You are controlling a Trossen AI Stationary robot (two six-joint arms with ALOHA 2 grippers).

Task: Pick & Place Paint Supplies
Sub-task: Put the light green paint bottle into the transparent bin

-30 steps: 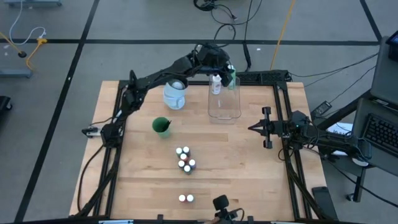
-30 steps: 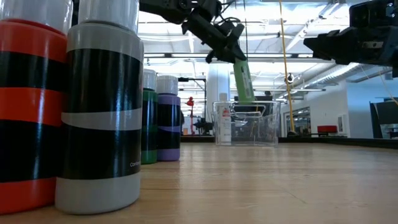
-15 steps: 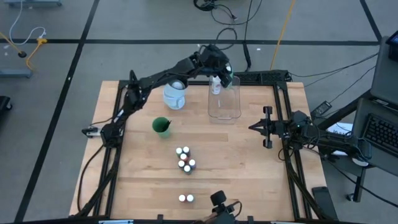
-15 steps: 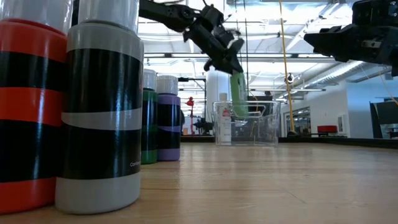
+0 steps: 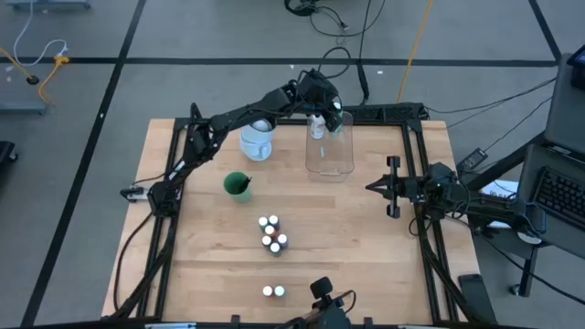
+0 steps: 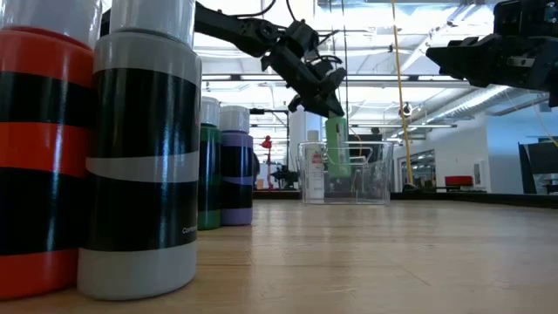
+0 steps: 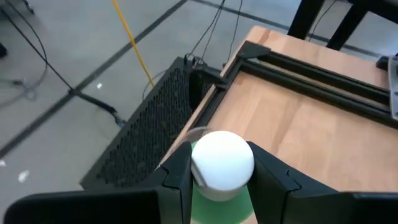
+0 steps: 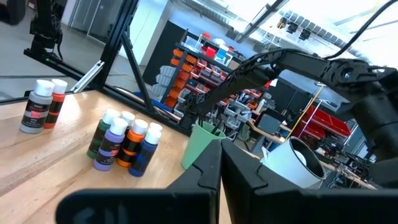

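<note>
The left gripper (image 7: 219,177) clamps the tall green white-capped paint bottle (image 6: 336,139) just under its cap, holding it upright over the clear rectangular plastic tray (image 5: 329,157) at the table's far edge, where a tall white bottle (image 5: 317,125) already stands. The right gripper (image 5: 373,188), its fingers pressed together on nothing, waits near the right edge. Tiny white-capped paint bottles (image 5: 271,232) cluster mid-table.

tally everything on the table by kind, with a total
small paint bottles: 8
tall bottles: 2 (white bottle, green bottle)
cups: 2 (green cup, pale cup)
clear tray: 1
total: 13
</note>
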